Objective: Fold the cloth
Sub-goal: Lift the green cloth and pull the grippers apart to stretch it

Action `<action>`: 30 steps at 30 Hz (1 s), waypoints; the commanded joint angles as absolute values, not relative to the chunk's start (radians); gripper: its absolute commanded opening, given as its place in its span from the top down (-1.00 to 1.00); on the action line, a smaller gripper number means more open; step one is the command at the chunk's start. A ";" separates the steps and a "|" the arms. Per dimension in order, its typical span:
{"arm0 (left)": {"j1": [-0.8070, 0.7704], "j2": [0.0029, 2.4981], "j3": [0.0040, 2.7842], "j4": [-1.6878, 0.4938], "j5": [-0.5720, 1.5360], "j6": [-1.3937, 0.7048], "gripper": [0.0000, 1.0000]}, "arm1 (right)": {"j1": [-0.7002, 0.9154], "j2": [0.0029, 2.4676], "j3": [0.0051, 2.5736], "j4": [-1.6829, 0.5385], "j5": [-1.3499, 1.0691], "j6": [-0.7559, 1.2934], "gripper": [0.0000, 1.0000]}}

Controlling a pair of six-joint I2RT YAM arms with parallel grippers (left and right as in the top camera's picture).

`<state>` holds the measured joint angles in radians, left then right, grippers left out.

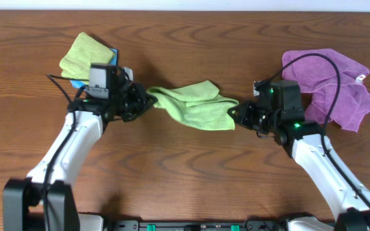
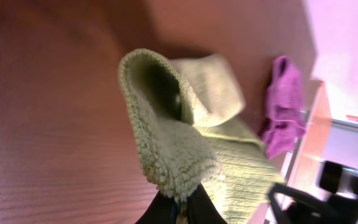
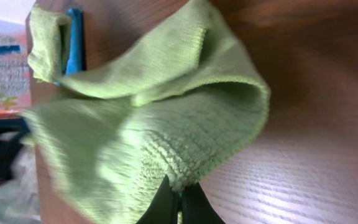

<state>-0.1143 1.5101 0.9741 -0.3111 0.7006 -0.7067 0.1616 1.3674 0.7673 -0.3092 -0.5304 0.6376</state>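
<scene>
It looked like a robotics lab bench: a white left arm (image 1: 68,147) and right arm (image 1: 329,163) were mounted at a wood-grain surface (image 1: 191,179), with a purple cloth pile (image 1: 336,86) and a folded stack (image 1: 85,56) nearby.

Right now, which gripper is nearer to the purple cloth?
Right. The right gripper pinches one end of the green cloth, just beside the purple cloth. The left gripper holds the opposite end, much farther from it.
</scene>
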 commanded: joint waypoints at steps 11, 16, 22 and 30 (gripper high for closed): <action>-0.088 1.452 1.098 -0.339 0.693 -0.715 0.88 | 0.083 1.282 0.870 -0.305 -0.568 0.627 0.97; -0.088 1.452 1.148 -0.318 0.633 -0.719 0.88 | 0.065 1.291 0.903 -0.203 -0.535 0.628 0.97; -0.088 1.504 1.148 -0.191 0.620 -0.760 0.88 | 0.065 1.374 0.904 -0.031 -0.527 0.628 0.97; -0.088 1.567 1.176 -0.052 0.623 -0.791 0.88 | 0.065 1.499 1.002 0.083 -0.527 0.627 0.98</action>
